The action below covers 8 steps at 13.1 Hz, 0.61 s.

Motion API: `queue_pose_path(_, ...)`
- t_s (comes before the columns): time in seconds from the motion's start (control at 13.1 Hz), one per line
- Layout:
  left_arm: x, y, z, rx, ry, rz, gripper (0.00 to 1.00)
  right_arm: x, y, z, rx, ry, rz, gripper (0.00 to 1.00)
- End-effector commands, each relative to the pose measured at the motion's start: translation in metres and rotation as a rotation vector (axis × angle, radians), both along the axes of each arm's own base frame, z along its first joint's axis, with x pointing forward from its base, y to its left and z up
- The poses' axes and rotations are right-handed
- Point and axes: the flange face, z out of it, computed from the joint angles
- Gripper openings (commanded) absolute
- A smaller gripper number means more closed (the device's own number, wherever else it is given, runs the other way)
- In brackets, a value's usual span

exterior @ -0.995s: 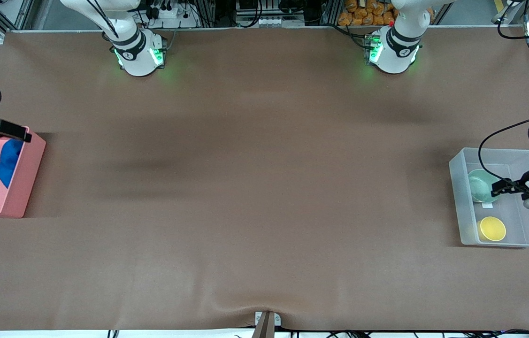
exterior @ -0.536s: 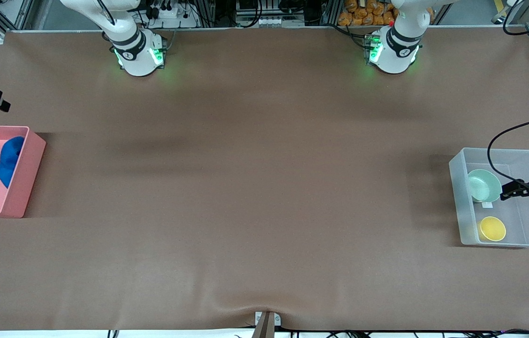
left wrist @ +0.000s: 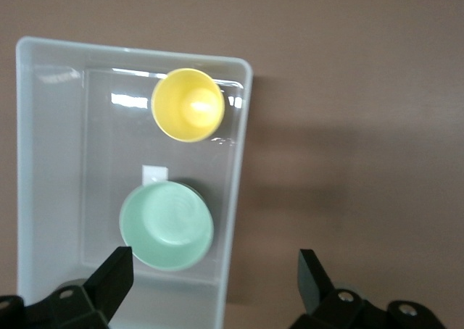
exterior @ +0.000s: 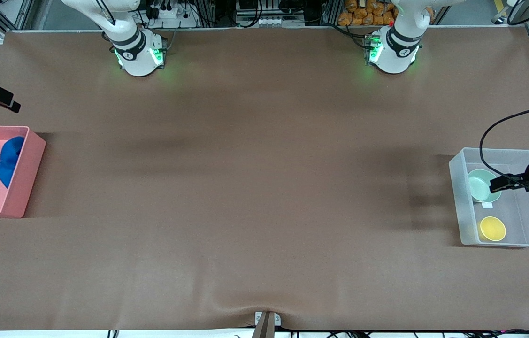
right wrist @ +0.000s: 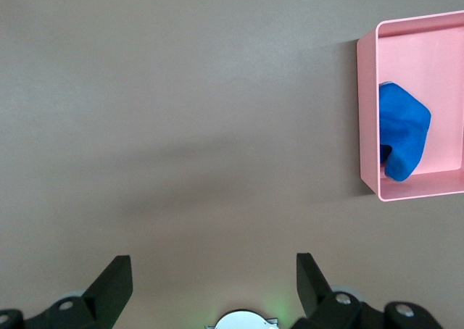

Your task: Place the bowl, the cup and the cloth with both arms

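The mint-green bowl (exterior: 480,186) and the yellow cup (exterior: 493,228) stand in a clear plastic bin (exterior: 456,202) at the left arm's end of the table. The cup is nearer the front camera. My left gripper (exterior: 496,184) hangs open and empty over the bin, by the bowl's edge. In the left wrist view the bowl (left wrist: 167,226) and the cup (left wrist: 188,104) show inside the bin (left wrist: 235,198), with my left gripper (left wrist: 214,282) astride the bin wall. The blue cloth (exterior: 8,159) lies crumpled in a pink bin (exterior: 29,173). My right gripper (exterior: 6,101) is open and empty over bare table beside it. The right wrist view shows the cloth (right wrist: 402,130).
The pink bin (right wrist: 368,111) stands at the right arm's end of the table. The brown table cover (exterior: 255,188) stretches between the two bins. A small bracket (exterior: 266,321) sits at the table's front edge. The right arm's base (right wrist: 243,322) shows in the right wrist view.
My right gripper has left the pink bin and risen over bare table toward the bases. My left gripper drew back from the bowl, then returned over its edge. Bowl, cup and cloth have not moved.
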Motion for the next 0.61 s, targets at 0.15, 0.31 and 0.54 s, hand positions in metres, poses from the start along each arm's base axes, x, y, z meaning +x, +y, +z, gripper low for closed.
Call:
queue_pose_path(0.15,-0.012,-0.05,0.028,0.012,0.029,0.082,1.0,0.0,-0.001,0.006,-0.015,-0.032,0.029,1.0)
queue_pose_path(0.31,-0.027,-0.046,0.065,0.001,0.013,0.072,1.0,0.002,-0.006,0.003,-0.007,-0.034,0.092,1.0)
queue_pose_path(0.54,-0.065,-0.048,0.124,-0.025,0.028,0.07,1.0,0.002,-0.01,0.006,-0.005,-0.034,0.072,1.0)
